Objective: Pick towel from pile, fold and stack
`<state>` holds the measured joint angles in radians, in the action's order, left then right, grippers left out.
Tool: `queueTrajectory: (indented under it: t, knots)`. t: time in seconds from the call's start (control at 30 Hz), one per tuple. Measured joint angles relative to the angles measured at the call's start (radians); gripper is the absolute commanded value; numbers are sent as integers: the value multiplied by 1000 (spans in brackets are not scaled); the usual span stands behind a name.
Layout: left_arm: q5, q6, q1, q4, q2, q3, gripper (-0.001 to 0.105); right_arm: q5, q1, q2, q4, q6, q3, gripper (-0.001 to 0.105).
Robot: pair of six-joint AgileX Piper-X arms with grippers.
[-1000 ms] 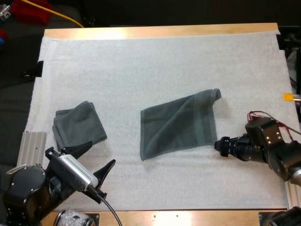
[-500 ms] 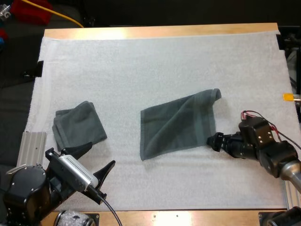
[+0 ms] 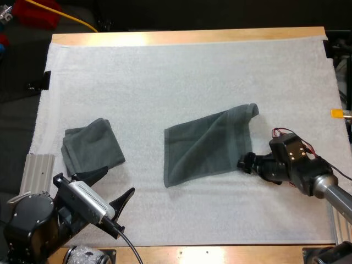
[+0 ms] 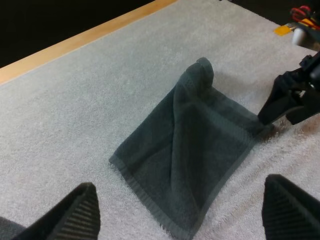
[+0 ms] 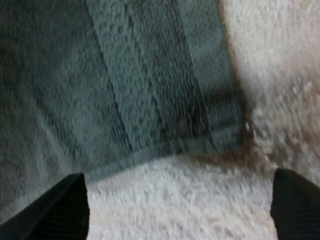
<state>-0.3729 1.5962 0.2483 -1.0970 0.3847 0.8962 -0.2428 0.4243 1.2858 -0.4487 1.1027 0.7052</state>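
A dark grey-green towel lies partly spread in the middle of the white mat, one corner bunched at its far right. My right gripper is low at the towel's near right corner, open. In the right wrist view its fingertips stand apart with the towel's hemmed corner just ahead of them. A folded towel rests at the left. My left gripper hovers open near the front left, and its view looks over the spread towel toward the right gripper.
A metal rail lies along the mat's left edge beside the folded towel. The wooden table edge runs along the far side. Bare mat stretches behind and in front of the spread towel.
My right gripper has slid left across the mat and come up to the spread towel's near right corner. The left arm and both towels have stayed put.
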Motion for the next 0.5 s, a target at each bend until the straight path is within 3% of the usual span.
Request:
queueTrajectory:
  t: [0.5]
  knots:
    - [0,0,0,0,0,0,65,0,0,133,162,-165,0,71]
